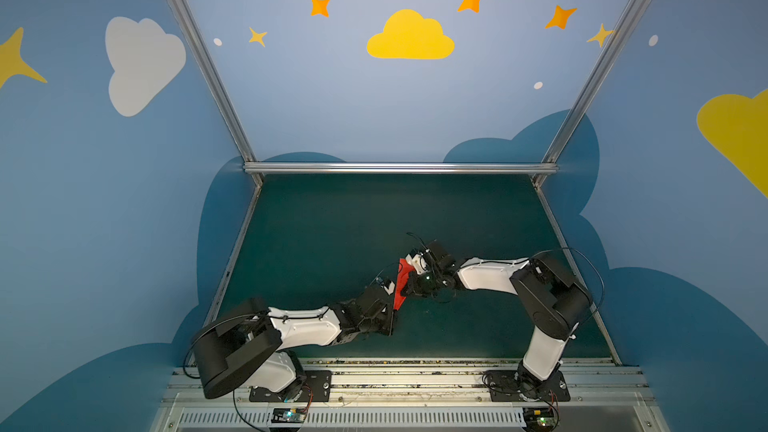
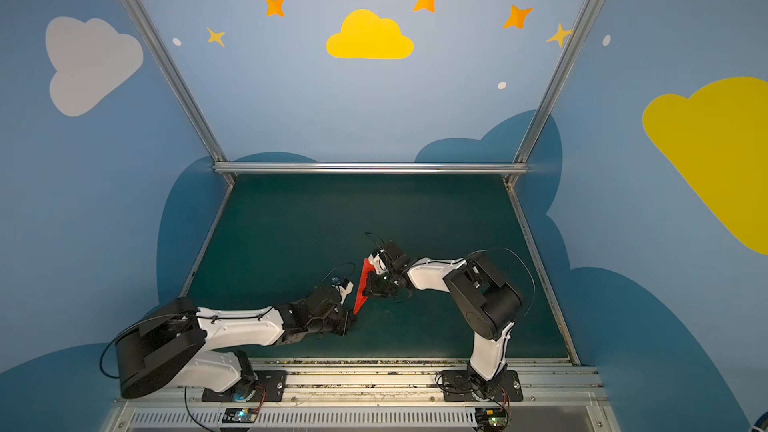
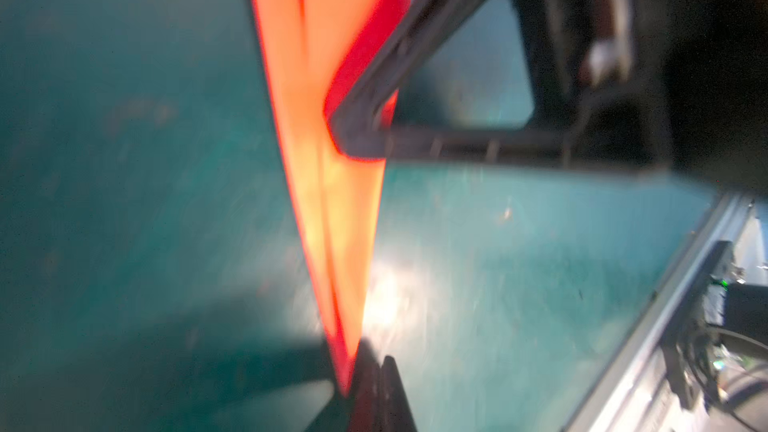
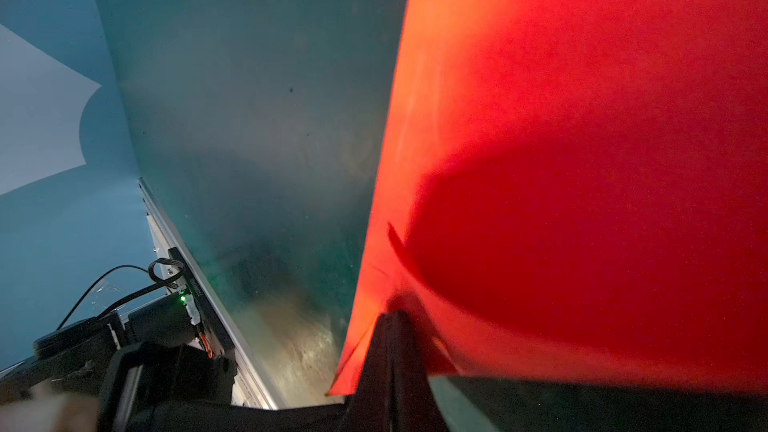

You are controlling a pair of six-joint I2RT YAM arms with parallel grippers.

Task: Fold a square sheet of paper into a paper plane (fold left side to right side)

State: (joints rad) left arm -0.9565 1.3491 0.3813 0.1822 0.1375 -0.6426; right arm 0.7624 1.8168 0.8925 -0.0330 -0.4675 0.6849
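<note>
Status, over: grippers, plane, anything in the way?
Left gripper shut beside plane nose. Right gripper shut on its body. Plane folded, on edge over mat. Nothing in the way.

Free mat (image 1: 353, 218) beyond the paper plane (image 1: 400, 288)

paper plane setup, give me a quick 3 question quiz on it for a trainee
1. Fill the blank: the fingers of the left gripper and the right gripper are both ____ (open or shut).
2. The wide part of the paper plane is clamped by: A the left gripper, B the right gripper, C nothing.
3. True or false: the paper plane is a flat, unfolded square.

Key: 1 shut; 2 B; 3 false.
</note>
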